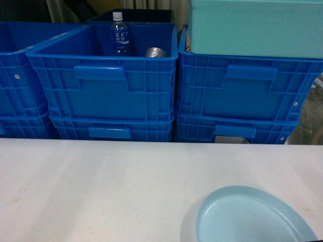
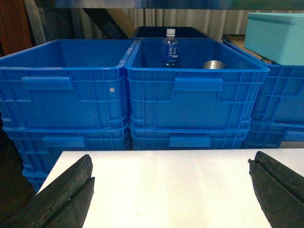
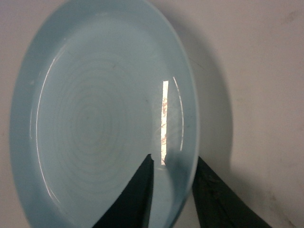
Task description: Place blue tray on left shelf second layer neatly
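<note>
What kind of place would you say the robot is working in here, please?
Probably a storeroom or warehouse corner: stacked blue crates behind a white table, one crate holding a water bottle, and a teal box on top of another stack.

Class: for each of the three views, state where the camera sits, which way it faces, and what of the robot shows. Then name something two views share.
Head: on the robot, slanting down over the white table to stacked blue crates; no robot part shows.
Left wrist: low, level, facing the crates; open left gripper fingers frame the view.
Right wrist: looks down on the blue tray; right gripper fingers straddle its rim.
Shared: head and left wrist both show the bottle; head and right wrist, the tray.
</note>
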